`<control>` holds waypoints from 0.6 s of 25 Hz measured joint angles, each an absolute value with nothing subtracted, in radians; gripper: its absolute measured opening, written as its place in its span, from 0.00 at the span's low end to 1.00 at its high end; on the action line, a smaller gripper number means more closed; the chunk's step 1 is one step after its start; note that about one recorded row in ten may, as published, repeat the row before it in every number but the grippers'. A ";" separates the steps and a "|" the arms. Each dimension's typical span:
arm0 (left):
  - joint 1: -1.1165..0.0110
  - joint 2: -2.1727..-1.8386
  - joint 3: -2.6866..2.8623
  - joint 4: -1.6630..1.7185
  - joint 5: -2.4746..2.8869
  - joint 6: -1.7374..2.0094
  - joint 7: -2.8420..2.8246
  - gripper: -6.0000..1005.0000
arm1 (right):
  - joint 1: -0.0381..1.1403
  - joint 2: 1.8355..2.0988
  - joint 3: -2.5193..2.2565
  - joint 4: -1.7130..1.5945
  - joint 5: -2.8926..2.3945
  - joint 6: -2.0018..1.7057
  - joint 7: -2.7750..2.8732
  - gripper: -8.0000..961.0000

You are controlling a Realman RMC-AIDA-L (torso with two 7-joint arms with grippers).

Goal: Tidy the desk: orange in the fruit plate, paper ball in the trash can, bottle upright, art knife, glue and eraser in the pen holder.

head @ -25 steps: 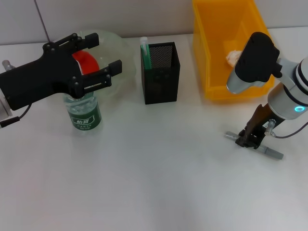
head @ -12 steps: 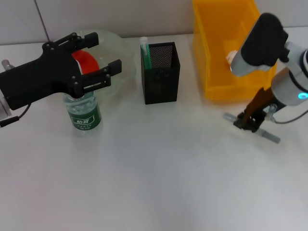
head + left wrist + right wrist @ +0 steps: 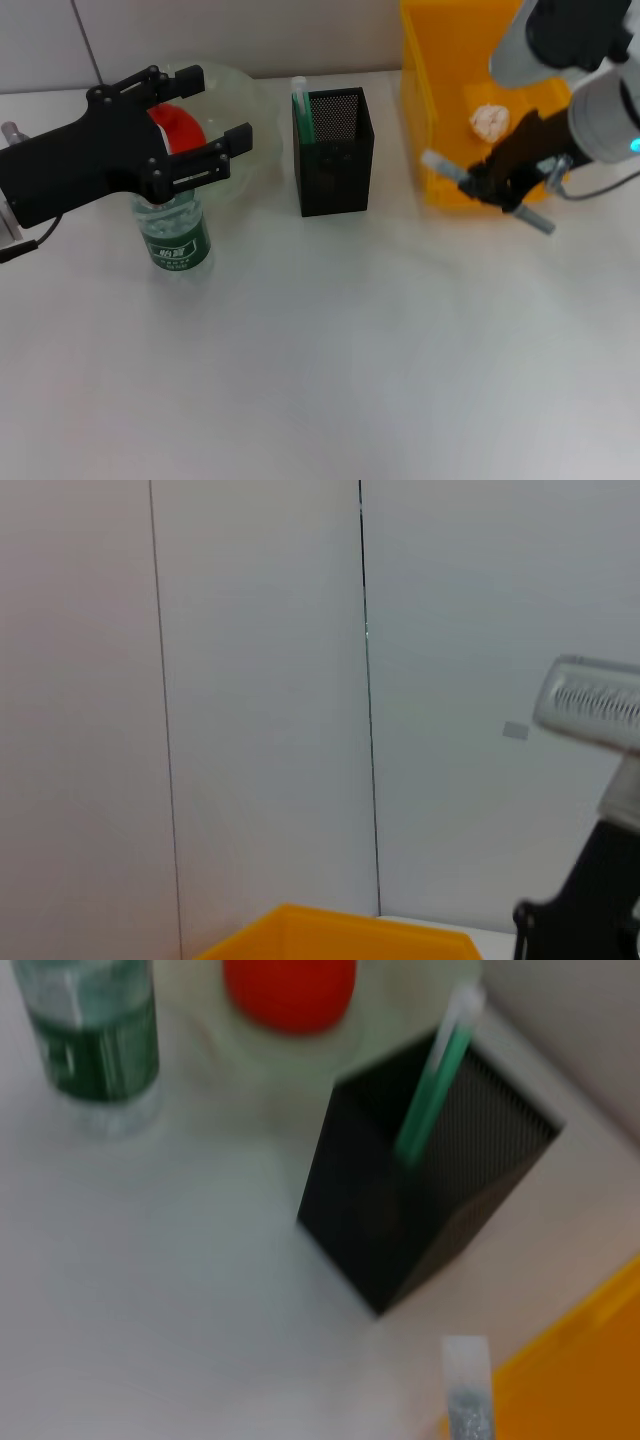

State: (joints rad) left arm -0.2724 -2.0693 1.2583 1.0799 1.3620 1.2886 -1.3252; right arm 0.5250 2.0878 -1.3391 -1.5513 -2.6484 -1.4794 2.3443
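The left pincer (image 3: 205,125) hung with its fingers apart above the upright bottle (image 3: 177,235), in front of the fruit plate (image 3: 245,100) holding the orange (image 3: 178,124). The black pen holder (image 3: 333,150) stood mid-tabletop (image 3: 320,350). The right pincer (image 3: 495,185), clamped on the art knife (image 3: 445,167), held it off the tabletop against the yellow trash can (image 3: 440,100), where the paper ball (image 3: 490,121) lay.

Bare desk (image 3: 330,360) lies open in front; pen holder (image 3: 333,150) stands between bottle (image 3: 176,235) and yellow bin (image 3: 470,110).

Head overhead, right wrist close, shared pen holder (image 3: 333,150)
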 joint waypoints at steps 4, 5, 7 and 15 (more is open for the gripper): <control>-0.271 -2.069 1.258 1.080 1.362 1.292 -1.325 0.80 | 0.485 2.089 -1.322 -1.701 -2.593 -1.472 2.353 0.15; -0.270 -2.069 1.258 1.080 1.362 1.293 -1.325 0.80 | 0.475 2.089 -1.314 -1.727 -2.572 -1.464 2.353 0.15; -0.270 -2.069 1.257 1.080 1.362 1.297 -1.325 0.80 | 0.451 2.089 -1.286 -1.770 -2.519 -1.433 2.346 0.15; -0.271 -2.069 1.259 1.080 1.349 1.299 -1.324 0.80 | 0.358 2.088 -1.170 -1.761 -2.229 -1.286 2.179 0.15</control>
